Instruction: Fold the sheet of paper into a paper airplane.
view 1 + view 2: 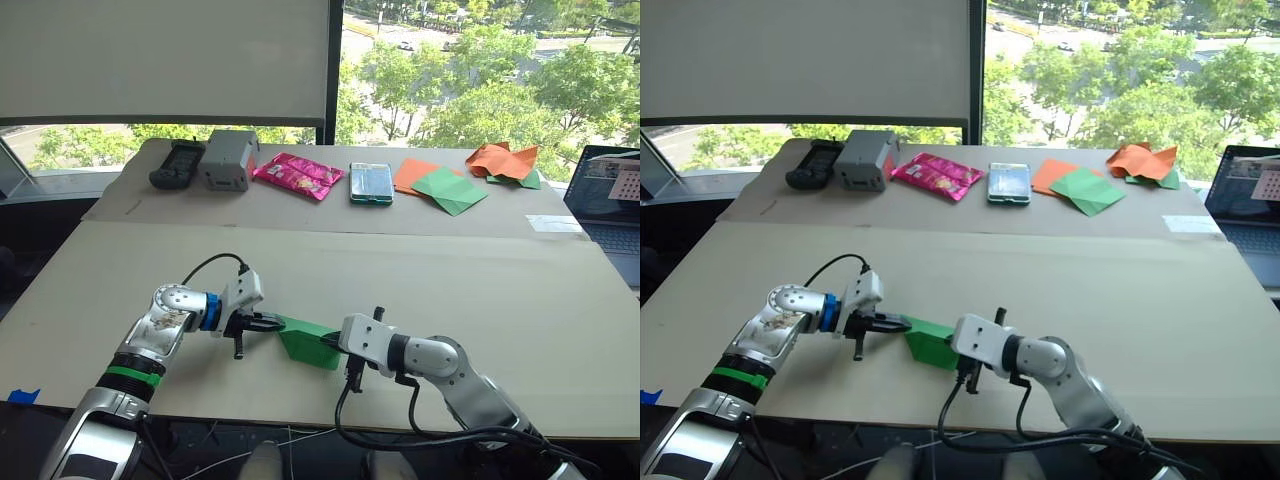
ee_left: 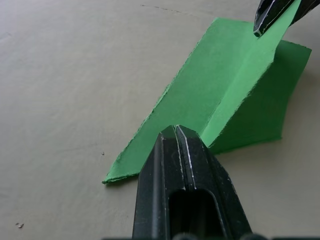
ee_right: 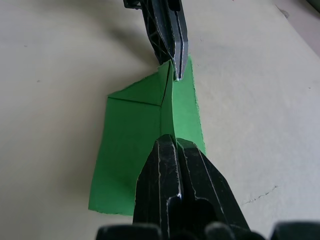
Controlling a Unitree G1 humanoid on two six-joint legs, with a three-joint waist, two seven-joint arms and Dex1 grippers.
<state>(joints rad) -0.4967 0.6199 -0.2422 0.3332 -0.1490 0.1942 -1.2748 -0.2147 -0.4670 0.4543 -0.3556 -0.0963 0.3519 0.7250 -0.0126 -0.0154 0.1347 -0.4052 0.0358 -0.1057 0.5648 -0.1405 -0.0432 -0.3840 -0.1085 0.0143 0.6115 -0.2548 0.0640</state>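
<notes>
- Nearest the front edge of the tabletop (image 1: 560, 330), a bit left of centre: the paper airplane (image 1: 308, 340), a small bright green wedge with a raised centre ridge and wings splaying down onto the board.
- My left gripper (image 1: 270, 322) has its fingers pressed together on the ridge at one end of the plane.
- My right gripper (image 1: 333, 343) is pinched closed on the same ridge from the other end. In the wrist views the two tips face each other along the fold, near but not touching.
- What could go wrong, my guess: with both ends clamped, any pull apart or twist could tear this thin paper along the crease. If one side slips off, the ridge probably flops open and the fold goes soft. The tips are also close enough to bump if I slide along the ridge.
- Far strip of the tabletop, left to right: a black handheld device (image 1: 177, 163), a grey box (image 1: 229, 159), a pink snack packet (image 1: 297, 175), a teal-edged packet (image 1: 371, 183), flat orange paper (image 1: 412, 173) under a darker green square (image 1: 449, 190), then crumpled orange paper (image 1: 502, 160).
- Containers: none open, so can't say what's inside the box or packets.
- A laptop (image 1: 610, 205) sits off the right edge.
</notes>
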